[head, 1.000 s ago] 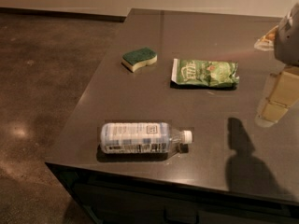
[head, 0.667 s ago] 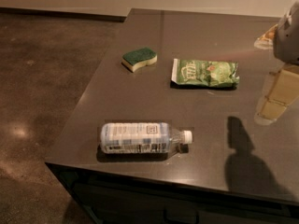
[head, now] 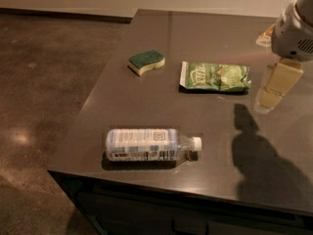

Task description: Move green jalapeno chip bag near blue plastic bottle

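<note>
The end effector (head: 268, 98) is hanging at the right edge of the view, just beside the right end of the green jalapeno chip bag (head: 215, 76) and apart from it. Its pale cream lower part is showing below a grey-white arm housing (head: 293, 31), which the frame is cutting off at the top and right. Whether the end effector is open or closed cannot be told from this angle, nor can its height above the table (head: 146, 99). Its dark shadow (head: 259, 155) is falling across the near right part of the table.

The chip bag is lying flat towards the far side of the table, its long side running left to right and its white lettering too small to read. The blue plastic bottle (head: 146, 144) is lying on its side near the front edge, well apart from the bag, with its white cap pointing right; the print on its label is not legible. A green-topped yellow sponge (head: 146, 61) is sitting left of the bag, near it but not touching.

Behind the arm housing, the end effector's other finger is peeking out, mostly hidden. The table's right side is running out of view.
</note>
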